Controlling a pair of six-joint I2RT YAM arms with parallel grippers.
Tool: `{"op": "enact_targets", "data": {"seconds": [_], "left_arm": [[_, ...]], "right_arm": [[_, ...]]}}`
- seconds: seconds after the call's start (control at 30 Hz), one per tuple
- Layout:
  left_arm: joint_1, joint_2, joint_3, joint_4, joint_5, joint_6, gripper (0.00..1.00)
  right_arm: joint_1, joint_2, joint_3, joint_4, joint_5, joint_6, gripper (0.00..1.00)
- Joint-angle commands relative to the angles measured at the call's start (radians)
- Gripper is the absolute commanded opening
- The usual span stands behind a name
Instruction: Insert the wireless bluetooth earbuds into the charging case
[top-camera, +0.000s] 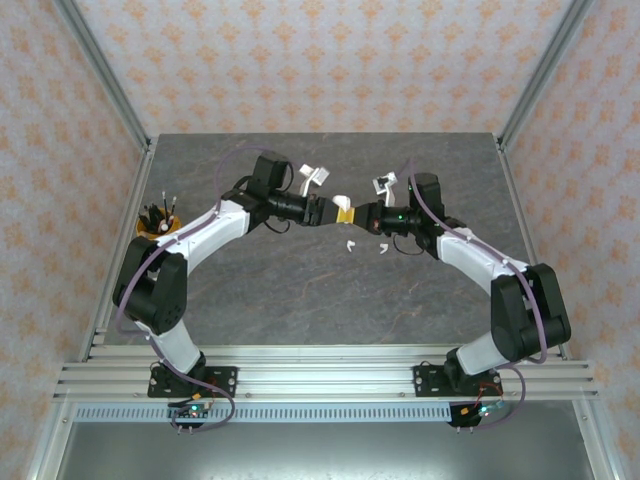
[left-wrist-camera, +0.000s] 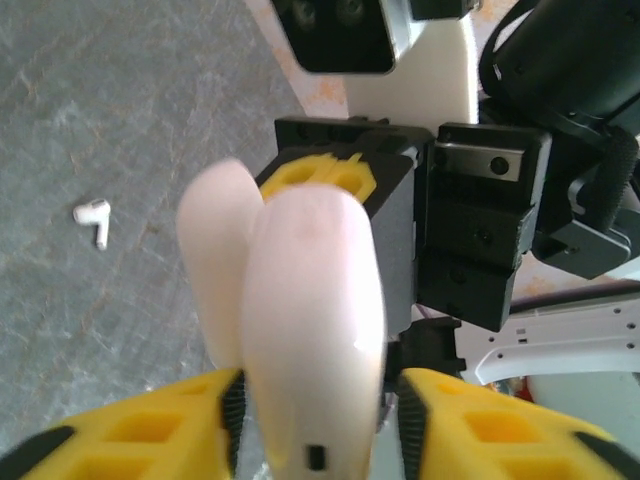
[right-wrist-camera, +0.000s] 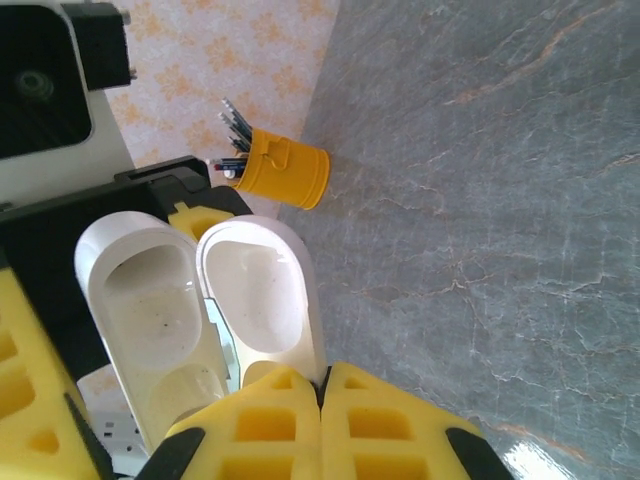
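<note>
Open case (right-wrist-camera: 260, 290) held over counter (top-camera: 300, 290), cavities exposed for loading: right jaws clamped on its rim, left jaws flanking, grip unclear; earbuds (top-camera: 350, 245) at 6 o'clock.

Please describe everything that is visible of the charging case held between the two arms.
The charging case is a smooth, glossy, pebble-shaped shell, pale pinkish white, seemingly plastic. It stands open: two halves side by side, their hollows empty. It hangs above the table between both arms. The right gripper has its fingers shut on one half's rim; the fingers of the left gripper flank the other end, contact unclear.
</note>
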Motion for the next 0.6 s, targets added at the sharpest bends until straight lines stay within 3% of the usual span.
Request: {"op": "enact_targets", "data": {"seconds": [0.0, 0.23, 0.43, 0.57], "left_arm": [[-0.006, 0.009, 0.020, -0.016, -0.033, 0.021, 0.59], [0.069, -0.031, 0.041, -0.091, -0.064, 0.062, 0.85], [0.093, -0.001, 0.244, -0.543, -0.162, 0.371, 0.90], [0.093, 0.047, 0.355, -0.714, -0.230, 0.479, 0.93]], "right_arm": [[0.007, -0.045, 0.051, -0.076, 0.067, -0.072, 0.00], [0.007, -0.020, 0.150, -0.340, 0.192, -0.230, 0.00], [0.010, 0.047, 0.252, -0.552, 0.236, -0.454, 0.00], [0.017, 0.075, 0.291, -0.611, 0.271, -0.547, 0.00]]}}
